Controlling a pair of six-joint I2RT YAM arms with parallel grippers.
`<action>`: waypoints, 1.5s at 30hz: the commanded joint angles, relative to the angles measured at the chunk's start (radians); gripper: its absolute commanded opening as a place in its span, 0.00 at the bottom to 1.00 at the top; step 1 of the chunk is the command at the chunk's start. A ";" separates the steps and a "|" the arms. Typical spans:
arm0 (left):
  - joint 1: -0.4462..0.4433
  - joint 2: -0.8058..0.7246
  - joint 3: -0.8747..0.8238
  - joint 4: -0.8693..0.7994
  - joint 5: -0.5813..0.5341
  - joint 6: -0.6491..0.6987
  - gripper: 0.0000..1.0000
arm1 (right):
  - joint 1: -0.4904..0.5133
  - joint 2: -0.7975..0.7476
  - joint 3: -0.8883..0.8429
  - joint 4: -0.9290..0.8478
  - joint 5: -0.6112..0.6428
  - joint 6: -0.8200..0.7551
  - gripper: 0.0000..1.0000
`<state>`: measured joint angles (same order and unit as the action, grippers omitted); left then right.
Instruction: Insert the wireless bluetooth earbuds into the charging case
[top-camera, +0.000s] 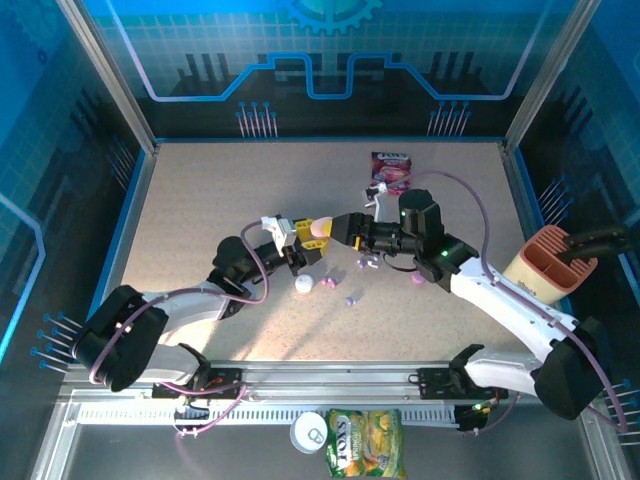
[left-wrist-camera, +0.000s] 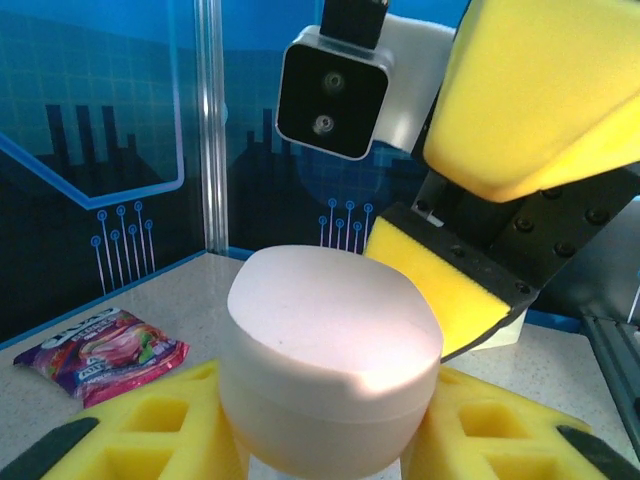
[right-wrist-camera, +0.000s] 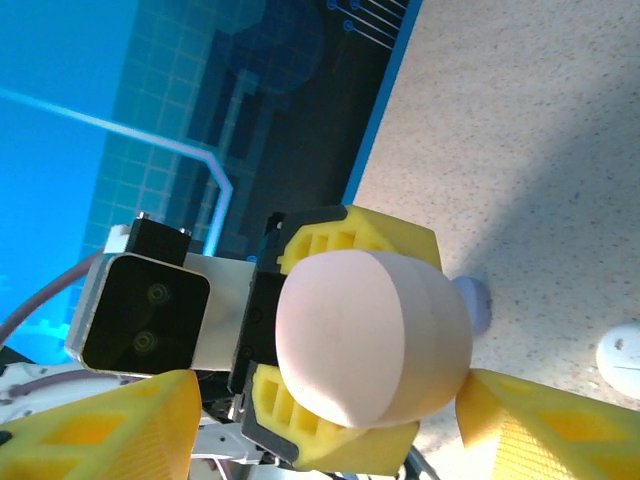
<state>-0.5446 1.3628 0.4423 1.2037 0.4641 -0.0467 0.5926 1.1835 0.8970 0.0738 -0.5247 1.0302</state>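
Observation:
My left gripper (top-camera: 305, 235) is shut on a pale pink pebble-shaped charging case (top-camera: 320, 229), held above the table with its lid closed. The case (left-wrist-camera: 330, 350) sits between the left gripper's yellow pads (left-wrist-camera: 150, 430). My right gripper (top-camera: 343, 227) faces it, open, its yellow fingers (left-wrist-camera: 540, 90) standing either side of the case's far end. The case (right-wrist-camera: 370, 340) lies between the right fingers (right-wrist-camera: 100, 430), with a gap on one side only. Small earbuds lie on the table below: a pink one (top-camera: 325, 286) and purple ones (top-camera: 351, 299).
A white rounded case (top-camera: 303, 284) and a pink one (top-camera: 415, 280) lie on the table. A purple snack packet (top-camera: 391, 170) is at the back and a peach holder (top-camera: 550, 265) at the right. A can and a snack bag (top-camera: 365, 440) sit below the front rail.

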 joint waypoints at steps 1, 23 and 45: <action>-0.020 0.013 0.032 0.043 0.039 -0.012 0.38 | -0.011 0.008 -0.007 0.149 -0.066 0.071 0.65; -0.020 -0.030 0.018 0.015 0.059 -0.007 0.48 | -0.029 0.011 0.002 0.085 -0.026 0.015 0.25; -0.020 -0.426 -0.055 -0.792 -0.271 0.104 0.99 | -0.111 0.417 -0.023 0.036 0.174 -0.181 0.24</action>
<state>-0.5594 0.9787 0.3317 0.6807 0.2985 0.0364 0.4911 1.5311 0.8398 0.0952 -0.3664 0.8955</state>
